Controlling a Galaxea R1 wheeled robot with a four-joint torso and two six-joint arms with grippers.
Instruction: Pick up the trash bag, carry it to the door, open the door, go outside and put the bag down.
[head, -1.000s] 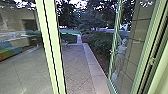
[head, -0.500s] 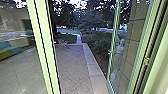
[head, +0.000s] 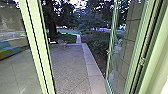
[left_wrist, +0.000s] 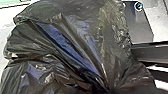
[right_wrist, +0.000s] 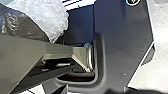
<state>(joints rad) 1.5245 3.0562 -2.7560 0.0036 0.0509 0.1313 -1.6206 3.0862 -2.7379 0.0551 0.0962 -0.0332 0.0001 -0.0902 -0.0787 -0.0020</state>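
As seen from the left wrist, entered first: black bag (left_wrist: 75, 37), bulky, deeply creased, folds drawn together at a gathered neck (left_wrist: 106, 86). Located close before the left wrist, overlapping one edge of the robot's plate (left_wrist: 140, 25); nearer, so far as a cramped view allows, to the left arm than to the right. Long axis: not to be told. Left gripper and right gripper: impossible to say whether closed on anything or released.

Entered next, from the head view: glass door (head: 121, 65), standing open to the right; post (head: 37, 45) to the left. Beyond: paved yard (head: 70, 67), with pale kerb (head: 91, 65) along the right edge.

Step in hand, by judgement: going out with the bag. Chief demand: keeping left-side bulk away from the post; risk of snagging or tearing there.
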